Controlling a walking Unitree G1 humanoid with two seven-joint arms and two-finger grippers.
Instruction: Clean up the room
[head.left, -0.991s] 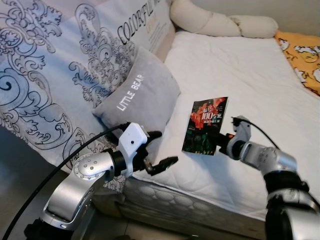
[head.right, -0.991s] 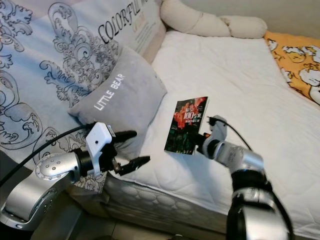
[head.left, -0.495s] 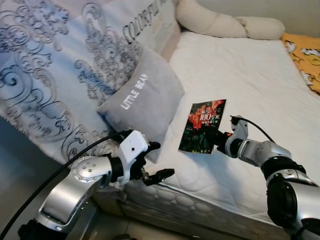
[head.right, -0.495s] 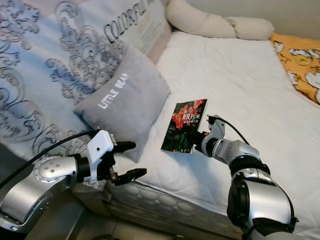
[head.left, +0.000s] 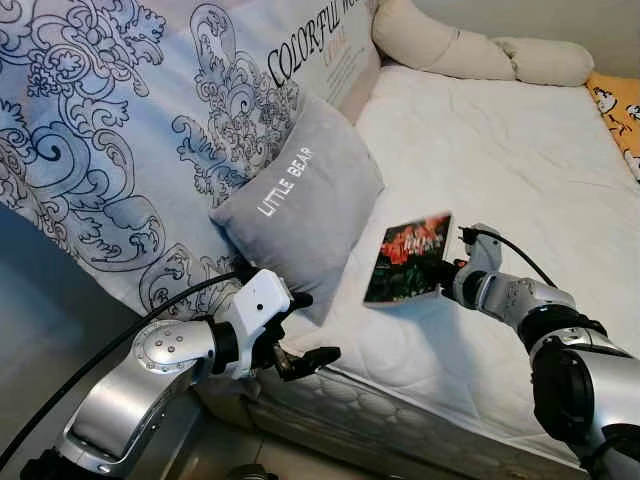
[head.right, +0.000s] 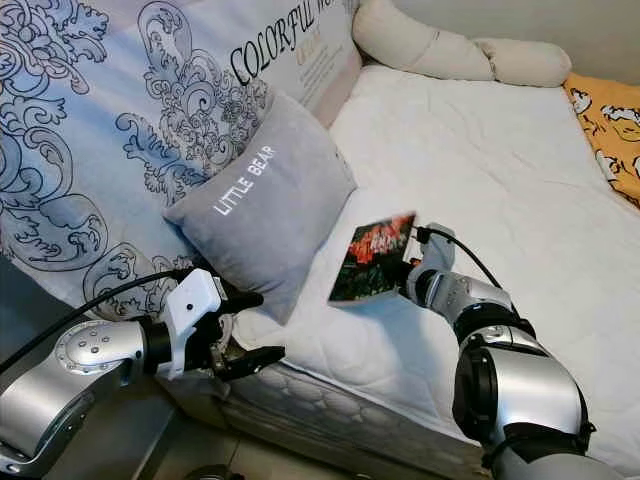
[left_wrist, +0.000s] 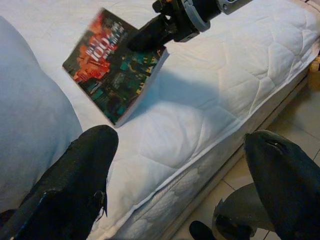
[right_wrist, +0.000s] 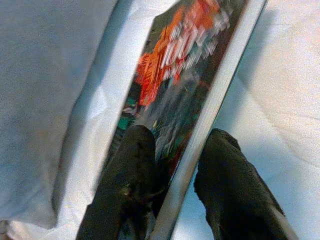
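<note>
Quilted white fabric covered the mattress (head.left: 520, 170), stitched in soft lozenges and piped along its near edge. Nearest to me, my left gripper (head.left: 300, 330) hovered just off that near edge, its two long black fingers spread wide with nothing between them; in the left wrist view the rounded fingertips (left_wrist: 75, 165) framed the mattress side and a strip of tiled floor (left_wrist: 295, 105).

Farther in, my right gripper (head.left: 447, 272) was clenched on the book (head.left: 407, 257), a thin glossy paperback with a dark cover splashed in red and teal. One finger (right_wrist: 132, 165) pressed on the cover and the other lay under the back, pinching the pale page edge. The book was tilted, lifted clear of the mattress by its right edge, casting a shadow on the quilting below.

Just beside the book stood a plush grey cushion (head.left: 300, 205), square, lettered LITTLE BEAR, propped against a large pale blue pillow (head.left: 130, 130) printed with dark scrolls. At the far edge lay a knotted cream bolster (head.left: 470, 50), and an orange patterned cloth (head.left: 622, 110) showed at the far right corner.
</note>
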